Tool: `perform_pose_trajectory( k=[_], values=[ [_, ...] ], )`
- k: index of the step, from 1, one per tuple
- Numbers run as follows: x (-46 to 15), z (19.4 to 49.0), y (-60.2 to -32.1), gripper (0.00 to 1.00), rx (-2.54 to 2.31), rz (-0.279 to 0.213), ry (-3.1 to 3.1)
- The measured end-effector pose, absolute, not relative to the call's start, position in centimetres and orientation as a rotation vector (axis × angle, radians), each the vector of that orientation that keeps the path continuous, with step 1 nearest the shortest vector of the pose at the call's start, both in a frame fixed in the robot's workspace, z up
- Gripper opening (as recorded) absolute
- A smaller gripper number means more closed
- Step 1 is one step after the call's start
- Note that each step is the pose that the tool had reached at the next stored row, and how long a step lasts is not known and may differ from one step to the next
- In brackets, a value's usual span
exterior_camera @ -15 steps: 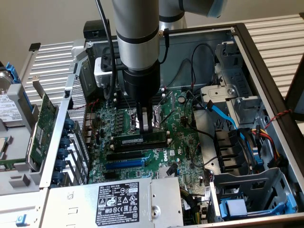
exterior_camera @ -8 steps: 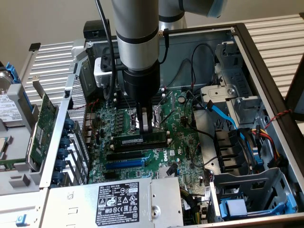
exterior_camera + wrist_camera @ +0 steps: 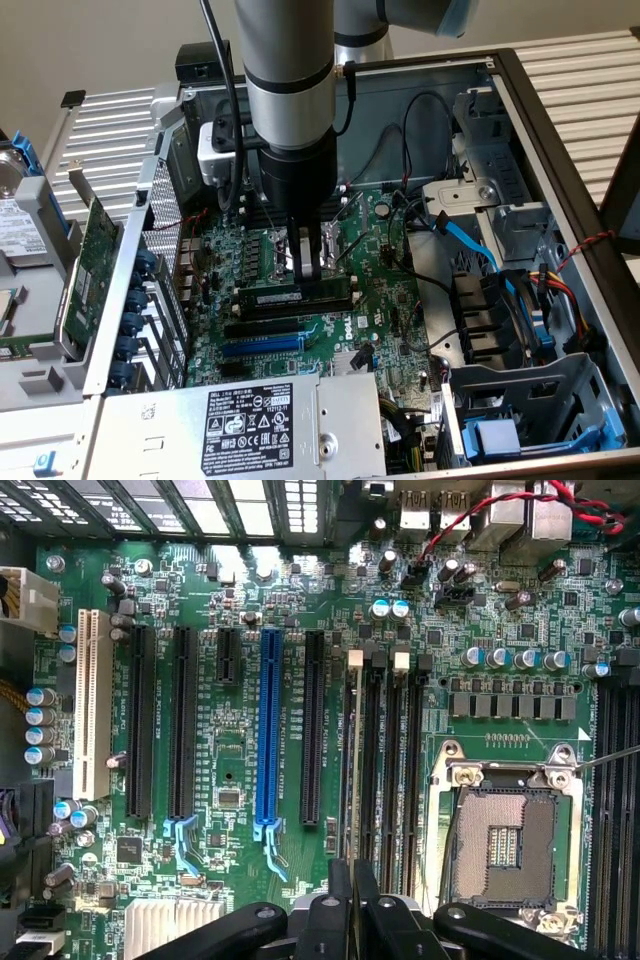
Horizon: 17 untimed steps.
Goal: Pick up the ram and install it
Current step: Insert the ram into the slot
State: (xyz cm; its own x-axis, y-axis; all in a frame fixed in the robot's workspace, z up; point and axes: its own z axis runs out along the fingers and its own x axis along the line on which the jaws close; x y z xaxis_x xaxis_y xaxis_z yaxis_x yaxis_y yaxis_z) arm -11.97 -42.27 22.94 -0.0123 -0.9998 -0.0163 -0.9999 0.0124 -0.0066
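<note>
Running left-right (in the exterior view), ram (image 3: pixel 295 297) on edge, gripper (image 3: pixel 309 272) pinched narrow just above.

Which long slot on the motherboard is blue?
The blue slot, standing right beside the short black slot; all the others are black or white.

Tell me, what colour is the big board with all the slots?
Green. The board shows best in the wrist view.

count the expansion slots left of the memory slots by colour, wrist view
white slot: 1
black slots: 4
blue slot: 1
total: 6
</note>
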Motion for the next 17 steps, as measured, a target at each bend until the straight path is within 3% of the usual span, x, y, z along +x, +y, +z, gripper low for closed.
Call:
perform_pose_trajectory(
  k=[17],
  values=[
    [-12.04, 22.84, -42.17, 0.13, -2.195, 0.007, 2.222]
  ],
)
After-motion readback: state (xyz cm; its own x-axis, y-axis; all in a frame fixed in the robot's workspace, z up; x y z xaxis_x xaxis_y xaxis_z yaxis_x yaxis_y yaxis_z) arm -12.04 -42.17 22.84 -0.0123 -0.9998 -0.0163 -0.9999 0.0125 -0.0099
